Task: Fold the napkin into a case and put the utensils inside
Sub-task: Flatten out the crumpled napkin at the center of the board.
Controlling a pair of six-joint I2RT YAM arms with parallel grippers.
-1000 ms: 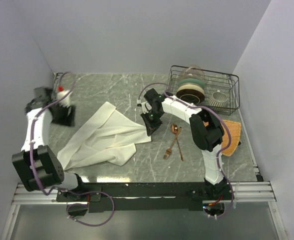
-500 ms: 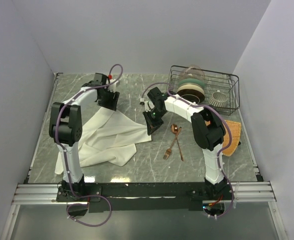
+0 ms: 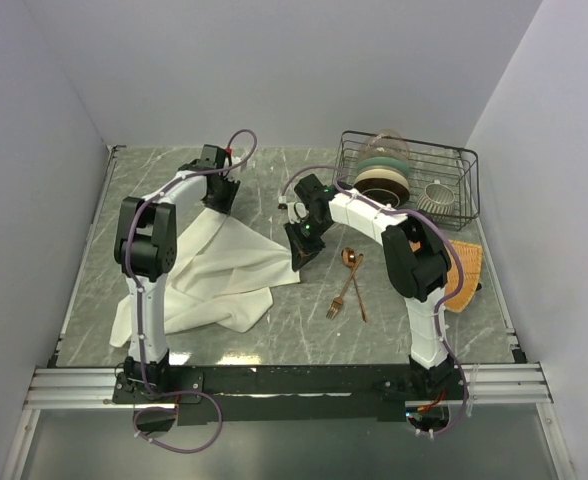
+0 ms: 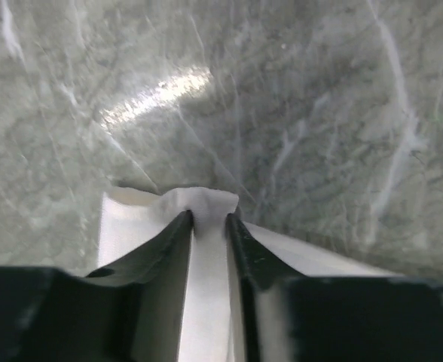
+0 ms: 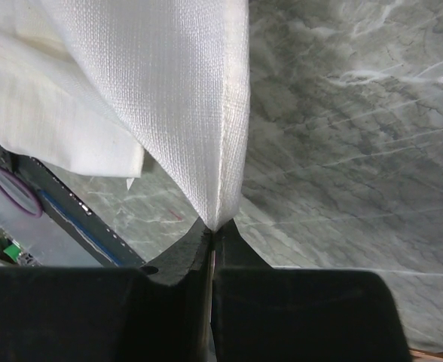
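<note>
Right tool (image 5: 211, 231) shut on napkin (image 3: 219, 268); left tool (image 4: 208, 221) narrow astride corner, grip unclear; utensils (image 3: 348, 284) beside, rack (image 3: 462, 160) behind.

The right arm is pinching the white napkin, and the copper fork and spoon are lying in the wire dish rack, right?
No. The top view shows the fork and spoon crossed on the table, outside the dish rack. The right arm does pinch the napkin.
</note>
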